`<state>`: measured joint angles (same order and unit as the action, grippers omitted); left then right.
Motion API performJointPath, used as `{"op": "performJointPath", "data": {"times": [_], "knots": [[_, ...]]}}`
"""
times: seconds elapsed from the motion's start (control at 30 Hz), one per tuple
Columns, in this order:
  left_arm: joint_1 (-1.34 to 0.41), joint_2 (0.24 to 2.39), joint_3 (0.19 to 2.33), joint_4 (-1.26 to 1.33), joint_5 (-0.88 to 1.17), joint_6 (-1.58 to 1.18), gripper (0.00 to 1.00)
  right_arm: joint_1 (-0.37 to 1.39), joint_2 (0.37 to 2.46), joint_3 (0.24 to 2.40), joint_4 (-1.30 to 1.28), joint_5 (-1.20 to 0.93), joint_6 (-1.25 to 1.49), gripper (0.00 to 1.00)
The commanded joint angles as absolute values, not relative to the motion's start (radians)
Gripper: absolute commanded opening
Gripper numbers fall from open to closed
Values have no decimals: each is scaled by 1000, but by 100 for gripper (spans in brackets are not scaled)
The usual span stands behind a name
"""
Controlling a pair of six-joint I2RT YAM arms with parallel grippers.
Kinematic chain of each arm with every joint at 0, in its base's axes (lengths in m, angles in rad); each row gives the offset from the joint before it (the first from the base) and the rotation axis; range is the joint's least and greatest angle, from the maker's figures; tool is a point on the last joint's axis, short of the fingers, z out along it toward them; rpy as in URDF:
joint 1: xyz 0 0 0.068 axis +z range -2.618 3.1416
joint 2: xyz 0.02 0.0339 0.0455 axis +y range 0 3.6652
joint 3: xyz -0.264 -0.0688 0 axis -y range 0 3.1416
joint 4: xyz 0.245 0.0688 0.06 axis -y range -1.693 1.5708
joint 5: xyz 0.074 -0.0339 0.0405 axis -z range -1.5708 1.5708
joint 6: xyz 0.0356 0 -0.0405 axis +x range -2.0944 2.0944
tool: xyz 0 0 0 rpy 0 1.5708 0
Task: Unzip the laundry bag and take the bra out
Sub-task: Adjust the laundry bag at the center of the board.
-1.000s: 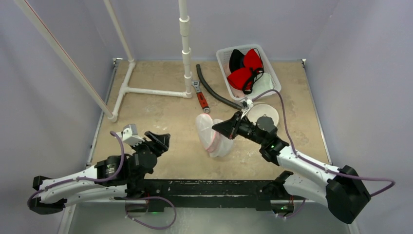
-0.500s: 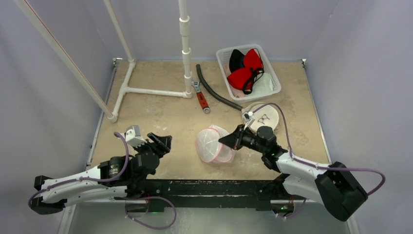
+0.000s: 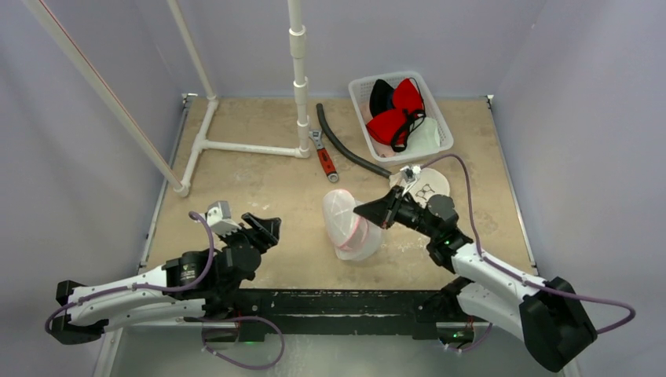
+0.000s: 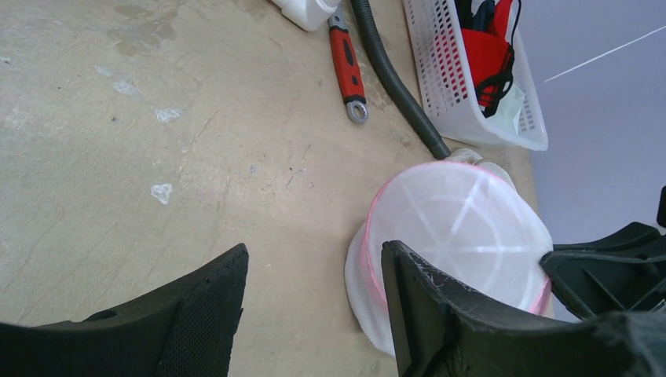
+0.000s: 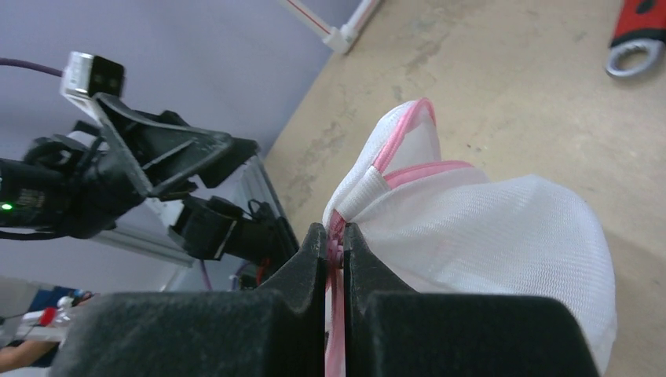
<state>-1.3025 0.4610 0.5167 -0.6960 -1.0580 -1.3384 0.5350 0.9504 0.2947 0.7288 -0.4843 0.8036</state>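
**Top camera:** the right hand [image 3: 371, 210] is clamped on the rim of the white mesh laundry bag [image 3: 349, 228] at mid-surface. The left hand [image 3: 263, 226], at the bag's 9 o'clock, hangs well apart from it, fingers spread and empty.

**Left wrist camera:** the bag's round face shows no opening.

**Right wrist camera:** 2 fingers pinch the pink zipper tape [image 5: 428, 168]. The unzipping looks barely begun, and no bra has come out of the bag yet.

Your right claw [image 3: 366, 210] pinches the laundry bag [image 3: 345, 224] at frame centre; your left claw [image 3: 263, 228] hovers lower left, jaws spread, well apart.
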Motion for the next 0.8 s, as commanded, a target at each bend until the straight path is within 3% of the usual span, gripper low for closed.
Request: {"op": "performJointPath", "data": {"times": [0.0, 0.13, 0.27, 0.77], "knots": [[-1301, 461, 530, -672, -1063, -1310, 61, 534, 1046, 395, 956, -582, 917, 0], [-1301, 445, 558, -707, -1087, -1310, 61, 541, 1144, 508, 1005, -610, 940, 0], [-1301, 431, 592, -740, -1112, -1300, 61, 541, 1168, 580, 883, -577, 843, 0], [-1301, 435, 539, -715, -1095, -1319, 61, 505, 1350, 312, 1024, -571, 838, 0]]}}
